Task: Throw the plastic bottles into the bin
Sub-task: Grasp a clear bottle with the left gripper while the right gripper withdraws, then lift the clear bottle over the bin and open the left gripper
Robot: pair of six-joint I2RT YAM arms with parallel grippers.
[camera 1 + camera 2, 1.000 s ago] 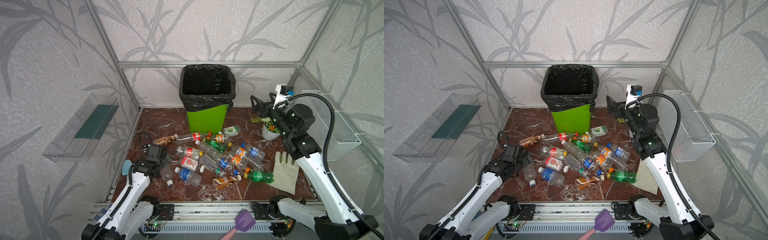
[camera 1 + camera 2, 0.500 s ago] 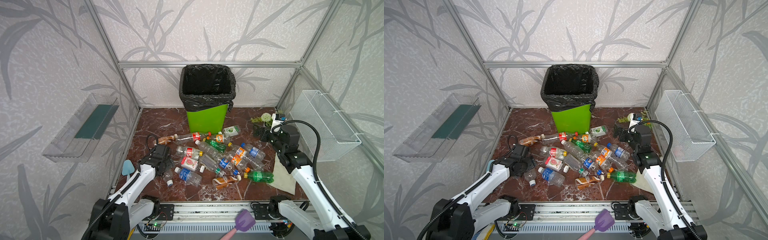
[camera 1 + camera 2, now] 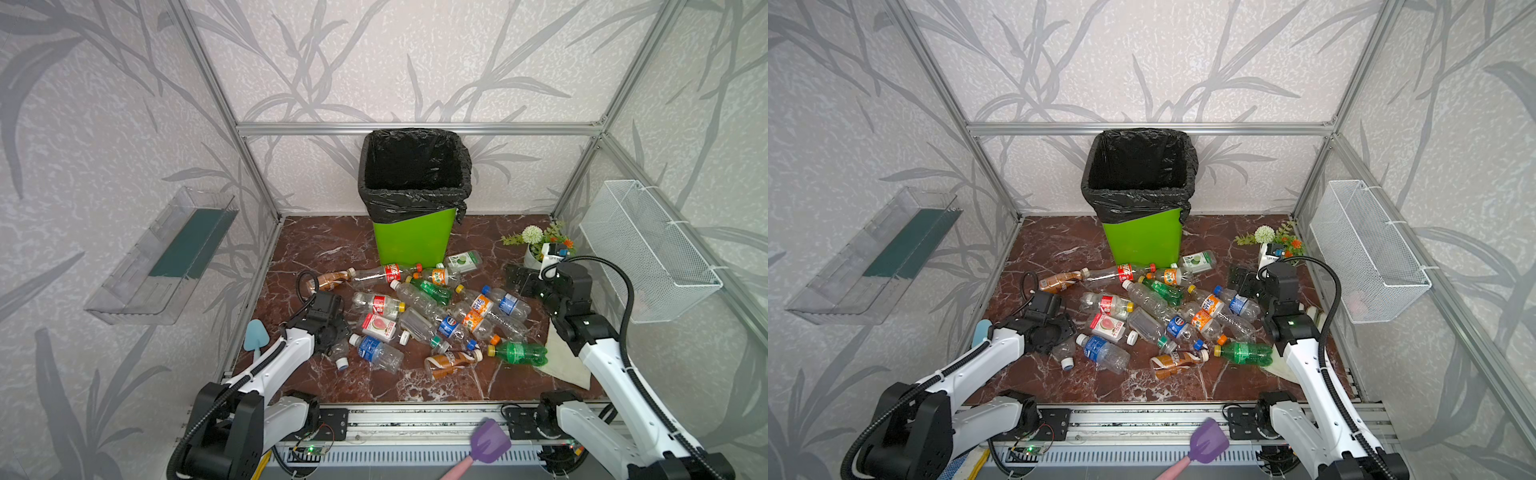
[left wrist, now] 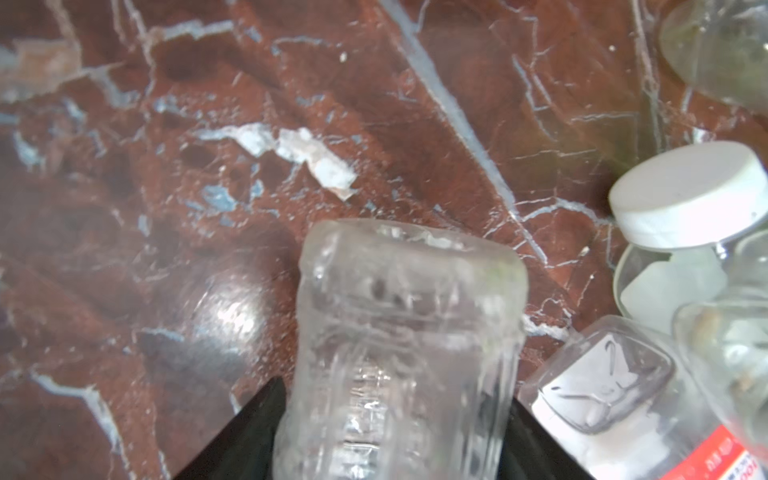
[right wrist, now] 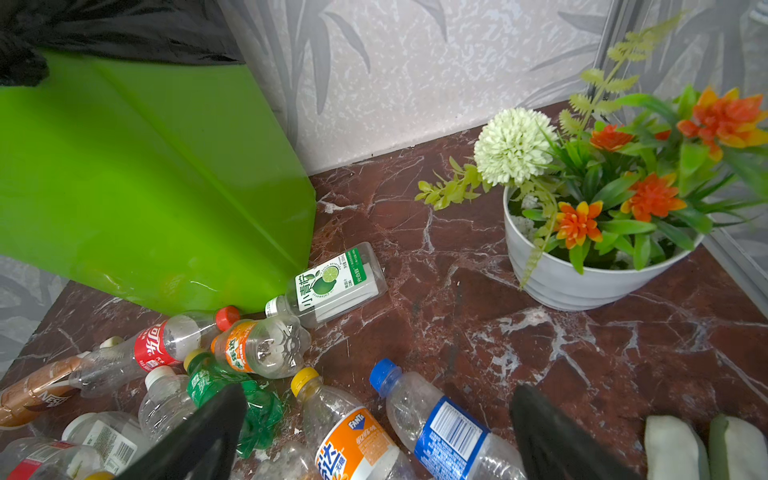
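The left pincer (image 4: pixel 395 390) hugs a clear bottle (image 4: pixel 407 316), with one black jaw pressed on each side of its middle. The bottle lies on the red surface (image 4: pixel 374 124). It looks empty, so I think it is light, thin and slippery. The bumpy middle is a good place to hold.

The other plastic bottles (image 3: pixel 440 316) lie in a heap just beside this pincer. The bin (image 3: pixel 411 245) stands past the heap, well apart from both pincers.

The right pincer (image 5: pixel 380 390) is spread wide and holds nothing, near a blue-label bottle (image 5: pixel 440 432).

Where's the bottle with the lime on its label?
In both top views the lime-label bottle lies farthest back, by the right front corner of the bin, beside an orange-label bottle.
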